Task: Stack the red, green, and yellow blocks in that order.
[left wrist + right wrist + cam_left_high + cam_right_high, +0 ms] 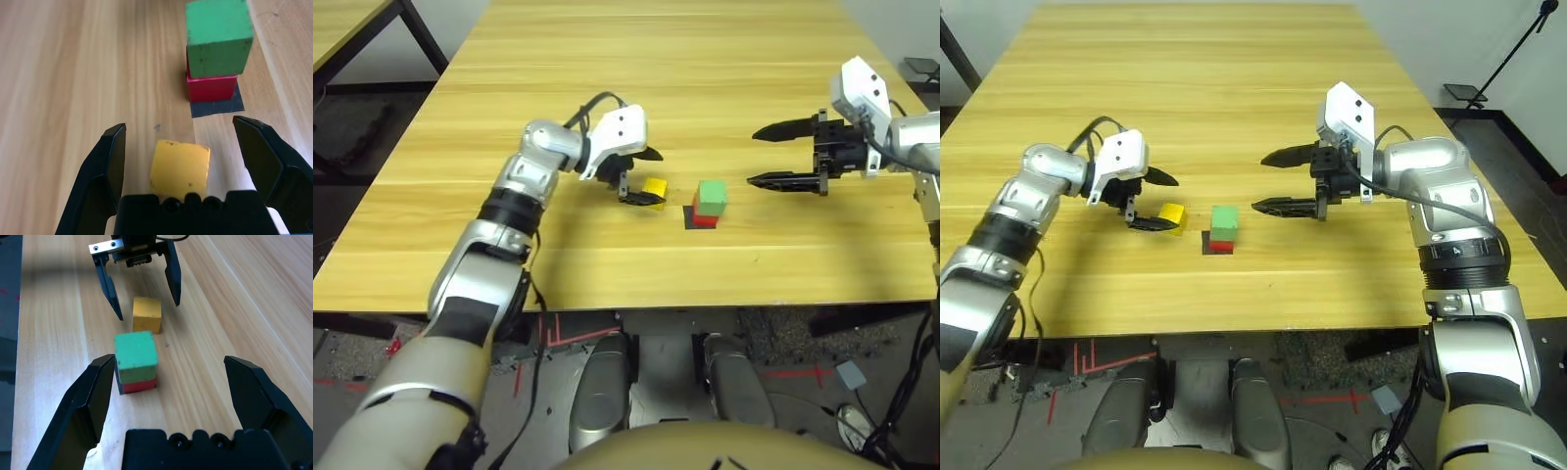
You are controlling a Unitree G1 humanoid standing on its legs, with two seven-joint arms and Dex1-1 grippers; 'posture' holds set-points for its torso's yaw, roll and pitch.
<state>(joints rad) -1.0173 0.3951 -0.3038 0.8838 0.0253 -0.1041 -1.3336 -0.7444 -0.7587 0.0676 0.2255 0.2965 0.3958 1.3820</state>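
Green block (711, 195) sits squarely on the red block (704, 217), the pair resting on a black patch (215, 104) on the counter (607, 88). The yellow block (654, 190) lies on the wood just to their left, between the left gripper's (178, 142) wide-spread fingers, seemingly untouched. To the right of the stack, the right gripper (771, 154) hovers, fingers wide apart, holding nothing.
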